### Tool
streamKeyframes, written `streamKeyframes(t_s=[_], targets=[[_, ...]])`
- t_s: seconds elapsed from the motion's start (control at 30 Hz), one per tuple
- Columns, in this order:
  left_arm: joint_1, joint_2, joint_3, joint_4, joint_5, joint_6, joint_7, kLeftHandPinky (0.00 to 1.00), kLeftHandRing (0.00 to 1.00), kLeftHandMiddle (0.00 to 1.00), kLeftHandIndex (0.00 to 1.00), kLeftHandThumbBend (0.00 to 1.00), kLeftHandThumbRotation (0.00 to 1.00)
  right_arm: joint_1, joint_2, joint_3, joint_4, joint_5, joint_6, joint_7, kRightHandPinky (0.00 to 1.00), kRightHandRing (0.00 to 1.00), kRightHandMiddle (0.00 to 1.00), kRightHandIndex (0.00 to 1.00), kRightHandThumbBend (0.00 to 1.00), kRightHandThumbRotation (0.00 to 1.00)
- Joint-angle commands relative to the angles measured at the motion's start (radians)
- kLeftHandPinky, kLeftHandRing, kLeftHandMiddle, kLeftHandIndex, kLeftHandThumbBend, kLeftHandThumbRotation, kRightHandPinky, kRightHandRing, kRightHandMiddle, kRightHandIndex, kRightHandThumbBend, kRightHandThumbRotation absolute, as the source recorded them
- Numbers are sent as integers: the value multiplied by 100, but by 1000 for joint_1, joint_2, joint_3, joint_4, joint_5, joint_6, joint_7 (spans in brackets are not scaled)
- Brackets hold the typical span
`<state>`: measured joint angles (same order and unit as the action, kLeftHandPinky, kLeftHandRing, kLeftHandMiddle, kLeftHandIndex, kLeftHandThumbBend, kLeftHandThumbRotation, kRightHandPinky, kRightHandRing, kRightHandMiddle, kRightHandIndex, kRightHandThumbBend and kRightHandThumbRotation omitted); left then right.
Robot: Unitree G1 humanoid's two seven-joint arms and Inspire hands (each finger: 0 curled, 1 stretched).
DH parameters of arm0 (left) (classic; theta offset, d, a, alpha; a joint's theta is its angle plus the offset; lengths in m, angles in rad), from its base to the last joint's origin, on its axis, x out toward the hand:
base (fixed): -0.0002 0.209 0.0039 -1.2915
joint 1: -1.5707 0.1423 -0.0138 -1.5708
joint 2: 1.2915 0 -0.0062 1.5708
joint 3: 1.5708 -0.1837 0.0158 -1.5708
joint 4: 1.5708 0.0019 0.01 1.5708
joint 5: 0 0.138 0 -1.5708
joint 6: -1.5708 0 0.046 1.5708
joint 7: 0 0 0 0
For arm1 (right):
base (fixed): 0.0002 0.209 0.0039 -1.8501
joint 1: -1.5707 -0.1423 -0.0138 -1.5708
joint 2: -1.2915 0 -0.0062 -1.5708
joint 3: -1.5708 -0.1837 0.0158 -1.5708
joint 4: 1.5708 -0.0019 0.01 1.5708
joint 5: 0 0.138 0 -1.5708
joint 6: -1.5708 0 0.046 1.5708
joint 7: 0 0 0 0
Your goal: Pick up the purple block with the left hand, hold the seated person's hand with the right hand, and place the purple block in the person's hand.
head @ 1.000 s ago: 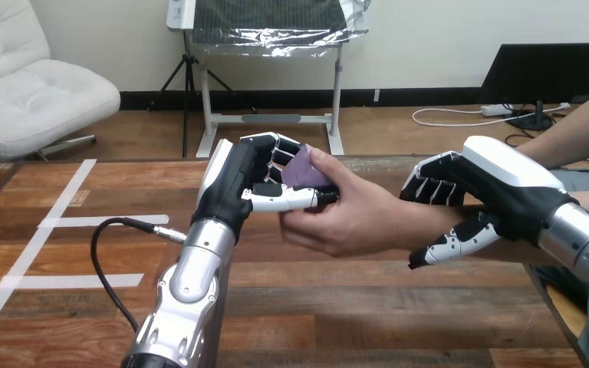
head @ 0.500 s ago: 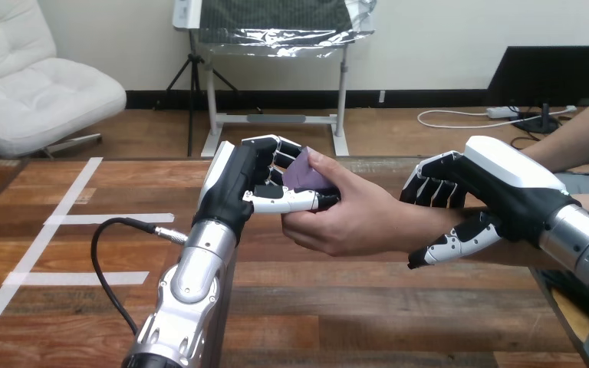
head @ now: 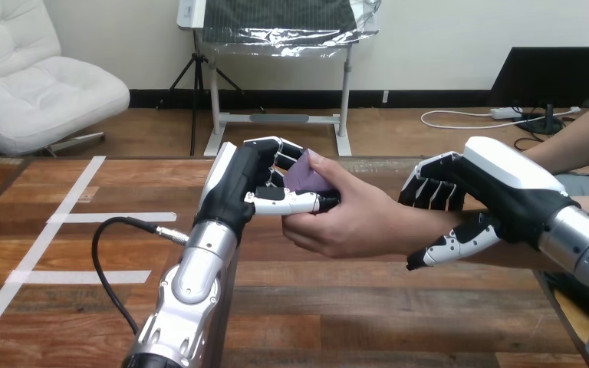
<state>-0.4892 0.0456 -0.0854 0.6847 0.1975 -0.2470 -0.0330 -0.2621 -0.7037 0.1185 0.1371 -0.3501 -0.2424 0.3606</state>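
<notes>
purple block: i see the purple block [head: 304, 175] pinched in my left hand [head: 249, 184], raised above the wooden table [head: 84, 253] and touching the person's hand [head: 357, 222].
why held so: the person's thumb lies on the block's top with their fingers curled below, so both hands are on it; i judge the handover midway.
left hand fingers: curled over the block's far side, thumb pressing across its near side.
right hand: my right hand [head: 498, 192] is partly open around the person's forearm, fingers curled over the top and thumb under, which i judge steadies the receiving hand.
arm pose: left forearm rises from the near edge, palm facing right; right arm enters from the right, reaching left.
</notes>
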Motion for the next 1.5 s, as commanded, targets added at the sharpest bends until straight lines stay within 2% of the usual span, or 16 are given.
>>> streamKeyframes(t_s=[0.0, 0.1, 0.3, 0.4, 0.5, 0.53, 0.67, 0.83, 1.27, 1.47], targets=[[-48, -53, -82, 9, 26, -26, -45, 28, 35, 41, 47, 62, 0, 11, 27, -2, -1, 20, -3, 6, 45, 51, 54, 57, 82, 15], [-42, -51, -80, -1, 23, -15, -53, 28, 36, 42, 47, 62, 0, 14, 27, -3, -2, 21, -2, 6, 45, 51, 54, 57, 82, 15], [-30, -50, -70, -31, 2, 25, -84, 34, 44, 49, 52, 64, 1, 17, 22, -3, 0, 24, -6, 12, 45, 51, 55, 58, 83, 16], [-24, -47, -64, -46, -16, 39, -111, 39, 49, 53, 55, 64, 10, 18, 18, -2, 2, 21, -9, 17, 46, 52, 56, 59, 83, 17], [-16, -44, -59, -68, -34, 59, -135, 44, 55, 59, 59, 65, 24, 18, 10, 1, 4, 13, -11, 23, 48, 55, 59, 61, 84, 22], [-13, -41, -60, -76, -36, 64, -141, 49, 59, 63, 63, 67, 35, 19, 7, 1, 4, 11, -13, 25, 50, 58, 62, 64, 85, 28], [0, -32, -62, -111, -39, 81, -154, 56, 66, 68, 68, 72, 51, 21, 2, 0, 11, 16, -22, 35, 52, 63, 67, 68, 88, 37], [18, -22, -64, -154, -35, 86, -162, 66, 75, 75, 75, 82, 68, 25, 1, -7, 9, 35, -3, 63, 55, 70, 73, 76, 93, 51], [74, 12, -77, -261, -16, 67, -159, 76, 84, 83, 81, 95, 87, 34, 2, -19, 32, 53, -30, 63, 61, 79, 83, 86, 99, 67], [107, 28, -72, -312, -28, 64, -162, 82, 89, 88, 85, 99, 93, 36, 6, -23, 42, 59, -46, 59, 69, 85, 88, 88, 98, 73]])
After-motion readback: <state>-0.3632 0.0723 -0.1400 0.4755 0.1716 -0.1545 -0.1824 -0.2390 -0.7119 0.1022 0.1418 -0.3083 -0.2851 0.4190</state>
